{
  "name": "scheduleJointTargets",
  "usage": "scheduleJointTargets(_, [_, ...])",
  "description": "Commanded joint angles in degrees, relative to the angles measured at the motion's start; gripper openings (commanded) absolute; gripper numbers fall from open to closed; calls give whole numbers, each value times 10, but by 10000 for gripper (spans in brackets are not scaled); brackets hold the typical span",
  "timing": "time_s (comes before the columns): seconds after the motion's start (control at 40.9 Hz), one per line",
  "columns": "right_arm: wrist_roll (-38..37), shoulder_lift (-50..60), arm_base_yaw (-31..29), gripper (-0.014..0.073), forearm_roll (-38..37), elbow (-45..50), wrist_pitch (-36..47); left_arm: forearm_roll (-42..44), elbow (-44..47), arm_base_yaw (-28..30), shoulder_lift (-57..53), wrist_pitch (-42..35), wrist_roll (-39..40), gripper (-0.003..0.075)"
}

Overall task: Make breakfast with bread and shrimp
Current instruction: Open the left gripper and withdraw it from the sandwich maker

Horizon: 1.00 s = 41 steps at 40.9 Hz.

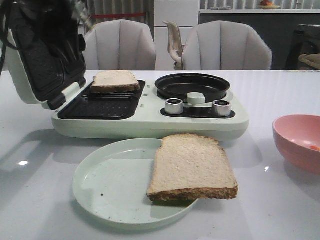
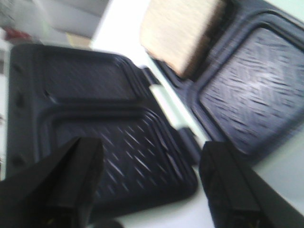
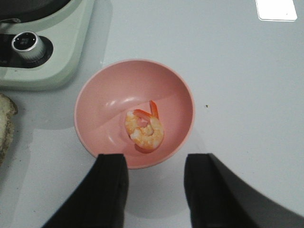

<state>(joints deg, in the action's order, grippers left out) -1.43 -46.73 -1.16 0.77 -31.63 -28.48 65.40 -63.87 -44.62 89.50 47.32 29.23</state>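
We see the sandwich maker (image 1: pixel 150 115) open beneath our released left end effector (image 2: pixel 149 185), one bread (image 2: pixel 183 33) slice seated beyond its fingers. Our right end effector (image 3: pixel 156 183), also released, hovers short of the pink bowl (image 3: pixel 95 95) holding the shrimp (image 3: pixel 144 130). We judge shrimp-picking is next: descend, close gently.

Left wrist view motion-blurred throughout; pink bowl (image 1: pixel 299 141) cut by the front view's right edge; near bread slice (image 3: pixel 5 124) cropped in right wrist view.
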Motion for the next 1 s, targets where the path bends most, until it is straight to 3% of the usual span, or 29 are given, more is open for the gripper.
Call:
scheduleJointTargets(0.0, [1, 1, -3, 412, -4, -19, 40, -99, -14, -29, -67, 60, -27, 489])
scheduleJointTargets(0.171, [1, 1, -3, 412, -4, -19, 40, -299, -1, -37, -171, 59, -63, 489])
scheduleJointTargets(0.464, [1, 1, -3, 412, -2, -19, 40, -490, 90, -37, -347, -34, -112, 489])
scheduleJointTargets(0.611, [1, 1, -3, 412, 12, -19, 38, -498, 142, -37, -413, -40, -112, 489])
scheduleJointTargets(0.733, [1, -1, 2, 412, 96, -19, 23, -499, 174, -37, -450, -44, -112, 489])
scheduleJointTargets(0.88, [55, -35, 52, 421, 185, -19, -16, -491, 186, -37, -458, -44, -112, 489])
scheduleJointTargets(0.978, [70, -69, 98, 484, 223, -19, -22, -487, 186, -37, -455, -54, -112, 489])
